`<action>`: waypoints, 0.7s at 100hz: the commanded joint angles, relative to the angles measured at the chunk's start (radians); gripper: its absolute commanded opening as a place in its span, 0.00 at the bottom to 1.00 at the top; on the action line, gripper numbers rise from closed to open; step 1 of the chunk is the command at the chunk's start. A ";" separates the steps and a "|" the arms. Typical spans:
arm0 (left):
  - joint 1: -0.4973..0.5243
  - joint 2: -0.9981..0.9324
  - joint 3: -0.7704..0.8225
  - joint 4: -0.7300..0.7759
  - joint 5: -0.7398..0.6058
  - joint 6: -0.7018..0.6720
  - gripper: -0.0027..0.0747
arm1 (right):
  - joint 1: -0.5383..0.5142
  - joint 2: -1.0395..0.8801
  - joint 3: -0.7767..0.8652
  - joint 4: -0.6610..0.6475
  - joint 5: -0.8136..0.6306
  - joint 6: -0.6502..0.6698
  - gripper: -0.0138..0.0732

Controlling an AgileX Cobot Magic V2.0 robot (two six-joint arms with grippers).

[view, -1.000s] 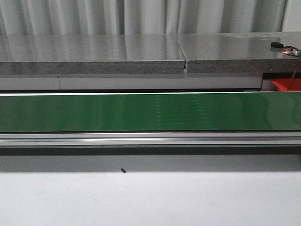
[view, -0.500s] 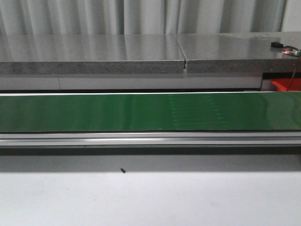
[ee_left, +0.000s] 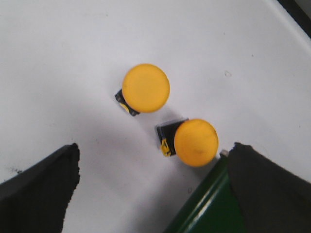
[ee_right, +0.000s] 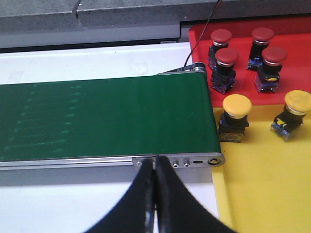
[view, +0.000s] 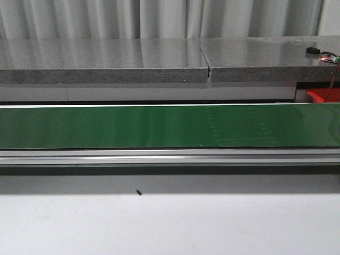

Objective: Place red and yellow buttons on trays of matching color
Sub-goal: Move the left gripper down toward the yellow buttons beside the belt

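Two yellow buttons wait under spread left jaws; the right jaws are pressed together, empty.

The nearer yellow button (ee_left: 196,142) stands upright just beside the green belt (ee_left: 206,208), the other (ee_left: 145,88) further off; a careless closing could nudge it away. Red tray (ee_right: 291,34) and yellow tray (ee_right: 262,179) already hold buttons.
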 commanded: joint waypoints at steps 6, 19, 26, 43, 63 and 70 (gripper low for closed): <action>0.002 0.022 -0.122 -0.001 -0.007 -0.061 0.81 | 0.002 0.006 -0.026 0.004 -0.070 -0.010 0.08; 0.002 0.095 -0.210 -0.004 0.039 -0.063 0.81 | 0.002 0.006 -0.026 0.004 -0.070 -0.010 0.08; 0.002 0.128 -0.249 -0.006 0.064 -0.063 0.81 | 0.002 0.006 -0.026 0.004 -0.070 -0.010 0.08; 0.002 0.189 -0.301 -0.005 0.095 -0.065 0.81 | 0.002 0.006 -0.026 0.004 -0.070 -0.010 0.08; 0.002 0.236 -0.311 -0.001 0.095 -0.086 0.81 | 0.002 0.006 -0.026 0.004 -0.070 -0.010 0.08; 0.002 0.242 -0.311 -0.001 0.095 -0.086 0.81 | 0.002 0.006 -0.026 0.004 -0.070 -0.010 0.08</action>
